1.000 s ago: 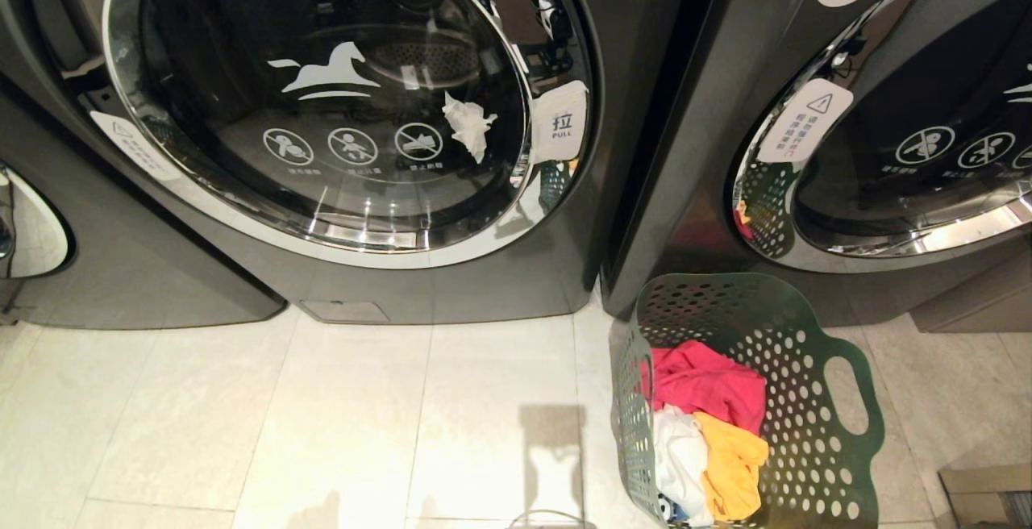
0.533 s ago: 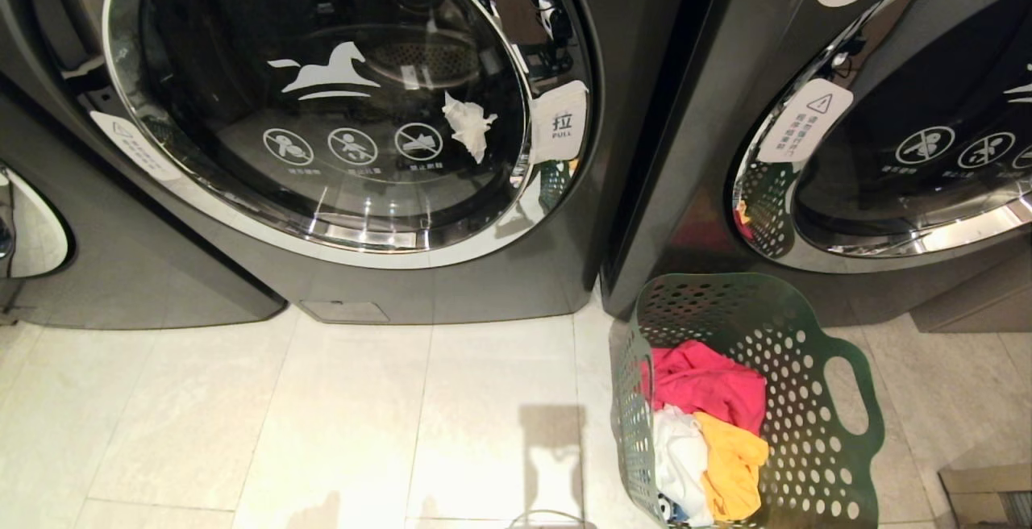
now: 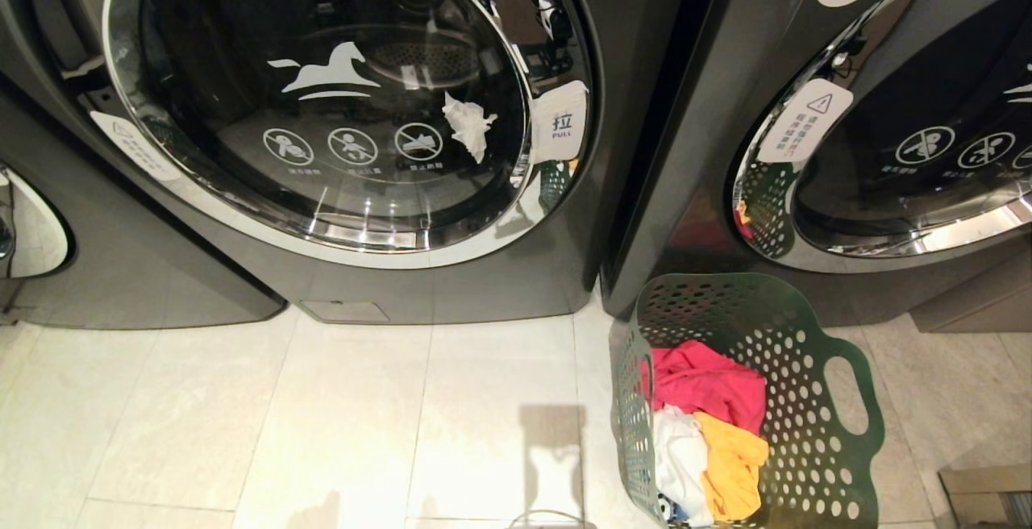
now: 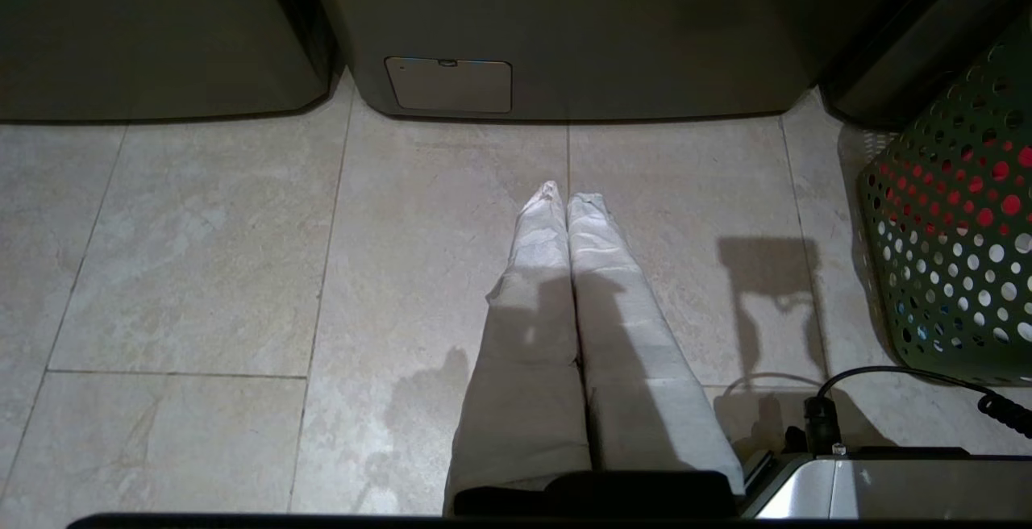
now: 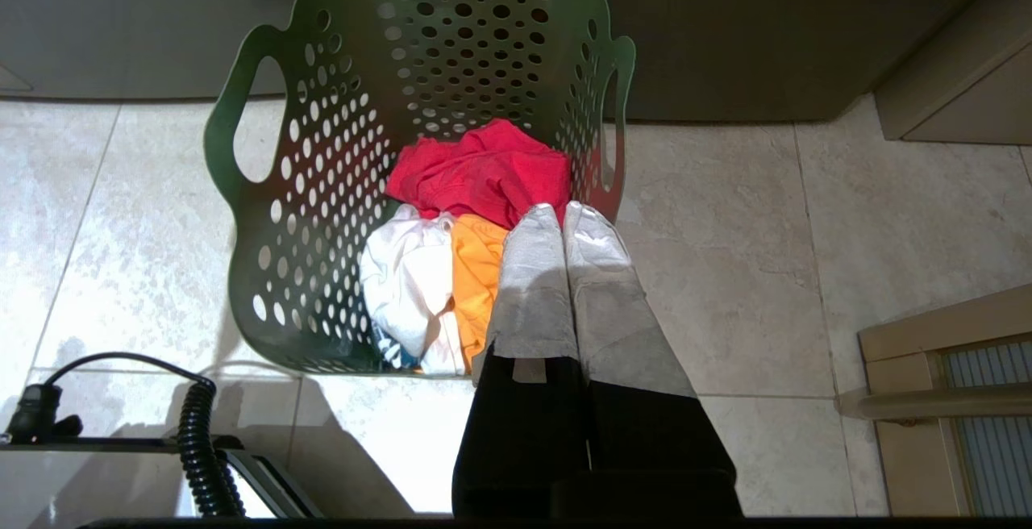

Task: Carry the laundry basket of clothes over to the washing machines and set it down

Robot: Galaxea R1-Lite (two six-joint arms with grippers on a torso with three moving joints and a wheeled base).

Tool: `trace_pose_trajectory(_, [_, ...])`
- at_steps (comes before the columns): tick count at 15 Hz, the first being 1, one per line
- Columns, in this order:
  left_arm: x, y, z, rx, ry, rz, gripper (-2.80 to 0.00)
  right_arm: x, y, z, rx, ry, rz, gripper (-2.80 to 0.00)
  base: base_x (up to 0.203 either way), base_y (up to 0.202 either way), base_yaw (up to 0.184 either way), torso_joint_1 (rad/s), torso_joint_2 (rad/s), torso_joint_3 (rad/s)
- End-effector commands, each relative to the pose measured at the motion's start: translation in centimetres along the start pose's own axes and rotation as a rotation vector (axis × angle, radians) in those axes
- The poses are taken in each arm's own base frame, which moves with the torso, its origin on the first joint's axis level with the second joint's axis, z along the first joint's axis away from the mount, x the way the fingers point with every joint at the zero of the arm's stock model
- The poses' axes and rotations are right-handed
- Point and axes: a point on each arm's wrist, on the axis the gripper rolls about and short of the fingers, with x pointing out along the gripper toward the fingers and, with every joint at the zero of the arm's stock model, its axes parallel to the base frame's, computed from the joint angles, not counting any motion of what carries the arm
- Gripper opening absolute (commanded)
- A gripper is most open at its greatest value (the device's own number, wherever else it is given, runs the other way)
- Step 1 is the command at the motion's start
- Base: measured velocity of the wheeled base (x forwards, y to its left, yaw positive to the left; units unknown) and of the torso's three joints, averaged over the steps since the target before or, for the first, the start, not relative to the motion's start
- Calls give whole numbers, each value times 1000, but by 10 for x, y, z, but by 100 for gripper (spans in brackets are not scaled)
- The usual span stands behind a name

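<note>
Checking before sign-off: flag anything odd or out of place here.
One thing: a crumpled white tissue scrap clings to the glass door of the left washing machine, beside the pull label. Otherwise the laundry basket stands upright on the floor with the clothes inside.

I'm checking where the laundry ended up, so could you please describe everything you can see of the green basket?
The laundry basket is dark green, plastic-looking, pierced all over with round holes, with a flared rim and oval cut-out handles on two opposite sides. It stands upright on the pale tiled floor, just in front of the washing machines, near the seam between two of them. Inside lie the clothes: pink-red, white and yellow-orange. Neither claw holds it.
</note>
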Motion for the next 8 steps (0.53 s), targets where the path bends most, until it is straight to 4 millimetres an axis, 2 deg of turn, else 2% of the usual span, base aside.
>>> trace_pose_trajectory(1, [0,0,0,0,1,0,-280,0,0,0,3,-1,0,-280,0,0,0,0,0,0])
trace_pose_trajectory(8, [0,0,0,0,1,0,-280,0,0,0,26,0,-21,-280,0,0,0,0,0,0])
